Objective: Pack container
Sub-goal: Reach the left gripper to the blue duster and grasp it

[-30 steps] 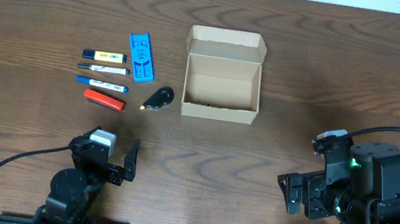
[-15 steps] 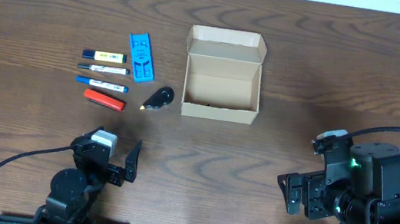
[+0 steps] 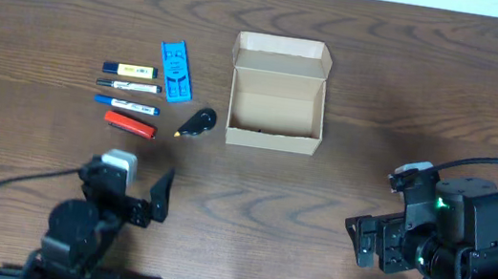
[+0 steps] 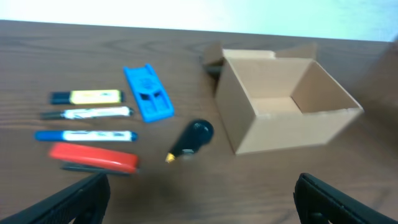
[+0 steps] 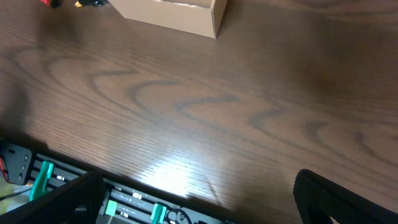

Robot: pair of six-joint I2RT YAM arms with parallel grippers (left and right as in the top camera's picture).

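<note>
The container (image 3: pixel 275 106) is an open tan cardboard box at the table's middle back, its flap lid folded back; it also shows in the left wrist view (image 4: pixel 283 109) and the right wrist view (image 5: pixel 180 15). To its left lie a yellow marker (image 3: pixel 130 70), a white marker (image 3: pixel 130 85), a blue marker (image 3: pixel 125 103), a red stapler (image 3: pixel 130 124), a blue flat holder (image 3: pixel 175 71) and a black correction tape (image 3: pixel 198 122). My left gripper (image 3: pixel 156 199) is open and empty, in front of these items. My right gripper (image 3: pixel 363 241) is open and empty at the front right.
The dark rail with green clips (image 5: pixel 93 193) runs along the table's front edge. Cables trail from both arms. Bare wooden table (image 3: pixel 250 207) lies between the two grippers and the box.
My left arm has moved up a little. The right arm and all objects have not moved.
</note>
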